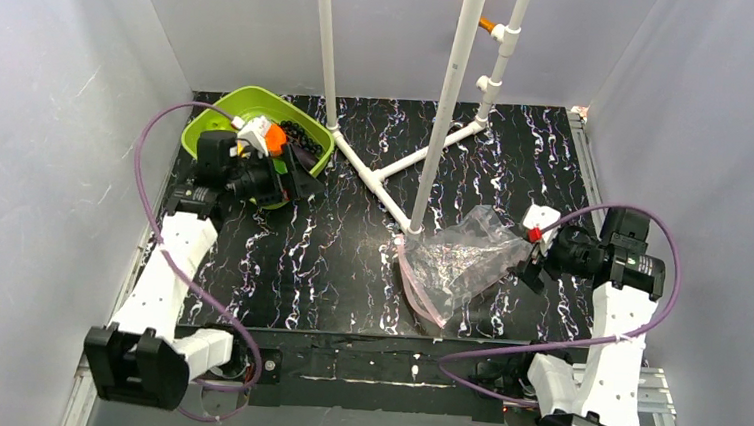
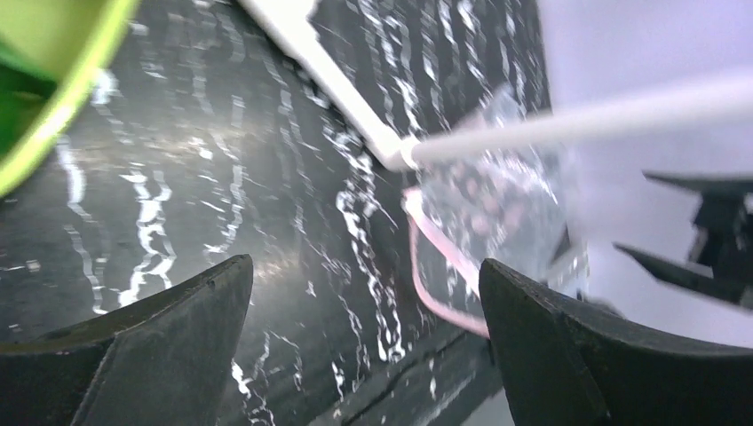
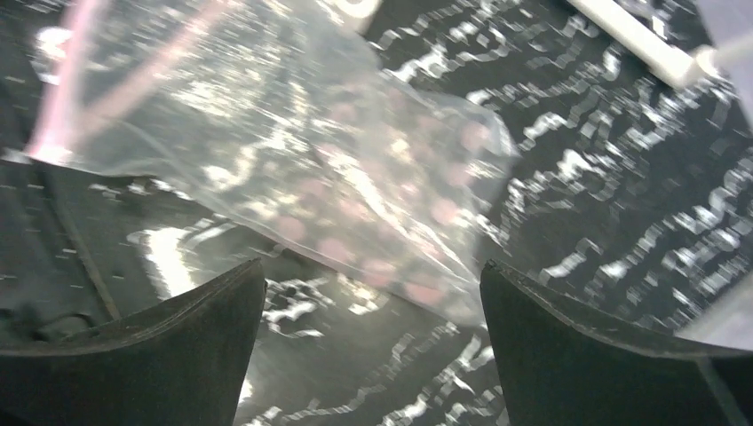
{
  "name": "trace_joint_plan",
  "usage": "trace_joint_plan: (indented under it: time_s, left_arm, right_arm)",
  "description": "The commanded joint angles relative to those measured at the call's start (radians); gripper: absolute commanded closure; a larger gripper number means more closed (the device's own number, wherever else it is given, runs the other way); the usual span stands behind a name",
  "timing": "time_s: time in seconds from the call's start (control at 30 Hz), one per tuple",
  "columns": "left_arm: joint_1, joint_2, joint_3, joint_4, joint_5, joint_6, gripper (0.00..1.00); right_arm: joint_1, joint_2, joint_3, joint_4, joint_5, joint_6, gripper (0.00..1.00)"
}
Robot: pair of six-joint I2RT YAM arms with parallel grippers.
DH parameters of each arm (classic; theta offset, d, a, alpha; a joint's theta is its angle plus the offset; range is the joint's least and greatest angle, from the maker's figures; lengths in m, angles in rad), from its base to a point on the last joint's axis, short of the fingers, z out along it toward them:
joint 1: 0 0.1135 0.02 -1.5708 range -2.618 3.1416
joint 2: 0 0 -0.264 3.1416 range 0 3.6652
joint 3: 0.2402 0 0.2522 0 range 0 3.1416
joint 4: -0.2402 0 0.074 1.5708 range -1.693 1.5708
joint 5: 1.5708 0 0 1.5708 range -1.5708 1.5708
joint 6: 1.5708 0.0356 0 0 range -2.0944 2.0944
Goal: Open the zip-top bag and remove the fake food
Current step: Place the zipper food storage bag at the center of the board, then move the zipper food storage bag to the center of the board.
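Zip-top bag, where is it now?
Top view: the zip-top bag lies on the right, between the white pipe stand and the right gripper.

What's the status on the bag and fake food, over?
Both open: left gripper by the lime-green tray, right gripper beside the zip-top bag. Bag released, looks empty; fake food in tray. Nearby: white pipe post at bag's edge.

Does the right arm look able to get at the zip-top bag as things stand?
Probably yes: the open right hand sits right beside the zip-top bag, facing it, with nothing between them.
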Motion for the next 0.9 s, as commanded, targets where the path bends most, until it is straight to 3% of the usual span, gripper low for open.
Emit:
trace_joint_plan:
  time_s: [0.0,0.13,0.3,0.5,0.63,0.87]
  left_arm:
    - [-0.080,-0.167,-0.047,-0.108,0.075,0.128,0.02]
    - [-0.084,-0.278,-0.156,-0.102,0.099,0.105,0.02]
    - [-0.084,-0.389,-0.231,-0.085,0.104,0.057,0.02]
    - [-0.084,-0.446,-0.234,-0.106,0.101,0.046,0.02]
    - [-0.084,-0.451,-0.229,-0.120,0.099,0.046,0.02]
    - [-0.084,-0.492,-0.254,-0.134,0.091,0.049,0.02]
  right_arm:
    - [-0.002,0.011,-0.026,-0.262,-0.246,-0.160,0.05]
    - [0.002,0.020,-0.041,-0.252,-0.281,-0.123,0.10]
    - [0.059,0.008,-0.062,-0.101,-0.261,0.061,0.27]
    - [0.311,0.051,-0.052,0.050,-0.150,0.289,0.44]
    - [0.478,0.103,-0.097,0.216,-0.008,0.448,0.48]
    - [0.498,0.318,-0.172,0.455,0.394,0.561,0.60]
